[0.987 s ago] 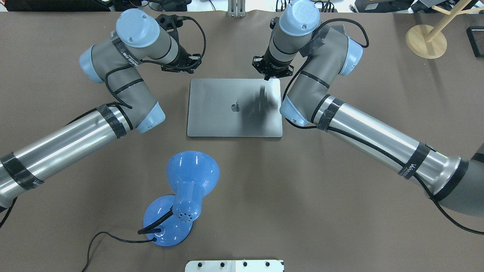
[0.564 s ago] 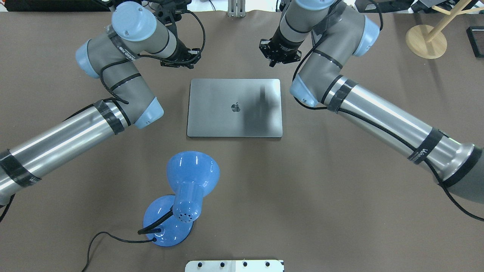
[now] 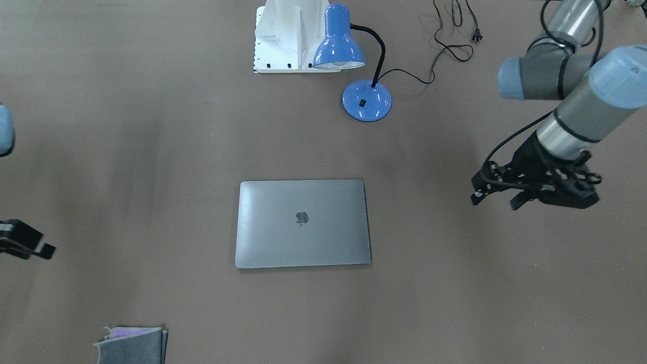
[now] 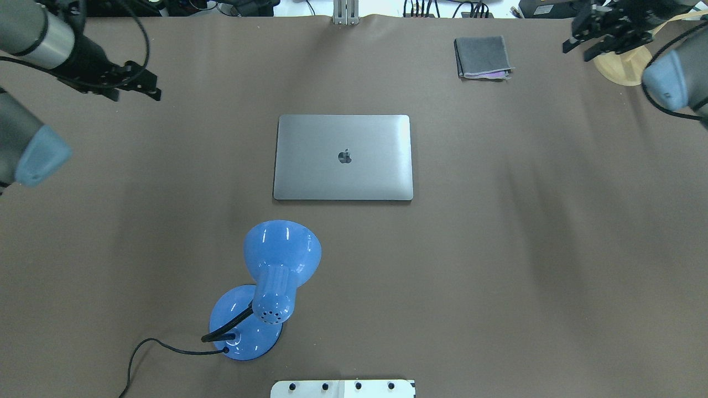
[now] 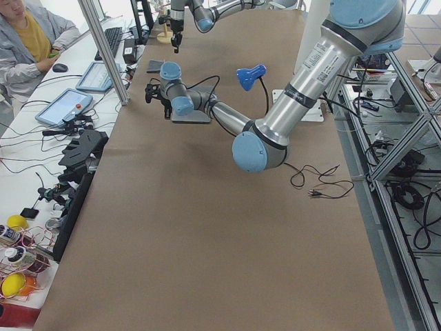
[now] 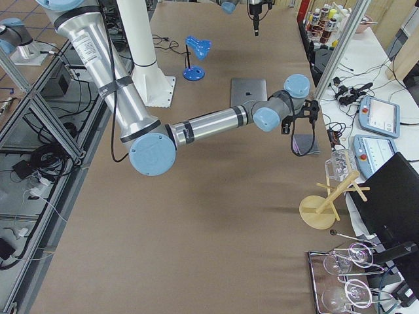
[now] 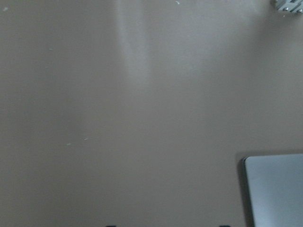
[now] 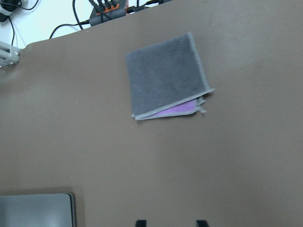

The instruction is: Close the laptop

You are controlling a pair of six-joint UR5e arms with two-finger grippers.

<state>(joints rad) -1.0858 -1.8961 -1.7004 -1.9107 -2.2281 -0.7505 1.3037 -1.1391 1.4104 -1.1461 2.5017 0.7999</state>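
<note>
The laptop (image 4: 343,157) lies closed and flat at the table's middle, grey lid up with the dark apple logo showing; it also shows in the front view (image 3: 302,222). My left gripper (image 4: 135,95) hangs open and empty over bare table, far to the laptop's left; in the front view (image 3: 495,202) it is at the right. My right gripper (image 4: 578,52) is open and empty at the far right corner, away from the laptop. A lid corner shows in the left wrist view (image 7: 279,189) and in the right wrist view (image 8: 35,210).
A blue desk lamp (image 4: 276,276) with its cable stands in front of the laptop. A folded grey cloth (image 4: 481,58) lies at the back right, also in the right wrist view (image 8: 165,78). A wooden stand (image 4: 622,61) is to the right of the right gripper. A white base (image 4: 343,388) is at the near edge.
Both arms have swung away from the laptop's far edge, the left one outward to the left, the right one outward to the right. The laptop stays closed and still.
</note>
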